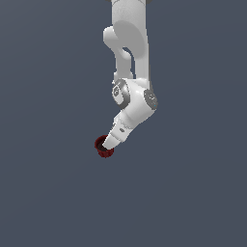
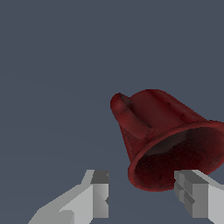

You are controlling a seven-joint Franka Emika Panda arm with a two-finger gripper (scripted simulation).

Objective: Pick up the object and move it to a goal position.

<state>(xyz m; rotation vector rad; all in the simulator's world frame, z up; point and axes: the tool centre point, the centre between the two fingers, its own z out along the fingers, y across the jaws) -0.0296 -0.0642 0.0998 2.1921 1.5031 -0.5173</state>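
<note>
Your gripper [image 2: 142,199] has its jaws spread open, with the mug's [image 2: 168,138] rim sitting between the two fingers [image 2: 99,199]. The mug rests on the plain grey surface [image 1: 48,193], right under the arm's [image 1: 135,103] tip, nowhere near an edge. Centre the rim wall before closing, and squeeze gently so it doesn't tip.

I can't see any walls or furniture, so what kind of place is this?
Probably a computer simulation, not a real room: a flat, featureless grey floor, a smooth white robot arm, and one dark red mug by its gripper.
</note>
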